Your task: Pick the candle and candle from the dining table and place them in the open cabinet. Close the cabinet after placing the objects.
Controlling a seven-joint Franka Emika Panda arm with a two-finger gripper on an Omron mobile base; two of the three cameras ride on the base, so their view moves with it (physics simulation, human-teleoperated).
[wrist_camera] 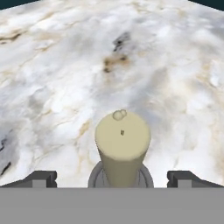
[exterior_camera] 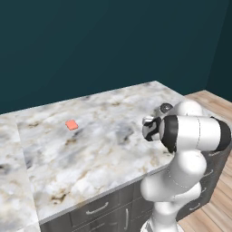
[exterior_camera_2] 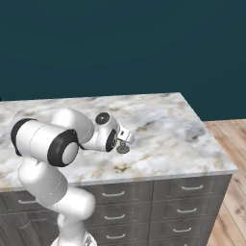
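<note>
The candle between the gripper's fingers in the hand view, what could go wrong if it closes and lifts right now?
1. The candle is a tall taper on a small grey holder; uneven contact from the open gripper could tip it.
2. The gripper might clamp the candle alone, so the holder may stay behind on the dining table.
3. In the right base view the holder stands well in from the table's front edge, so a knock is unlikely to send it off.

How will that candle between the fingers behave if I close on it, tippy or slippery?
Probably tippy: the candle stands upright on a small round grey holder, narrow-footed on the smooth marble table. Its cream shaft looks rigid and round, so a grip may slip or twist. The open gripper straddles it; squeezing centred should avoid knocking it over.
</note>
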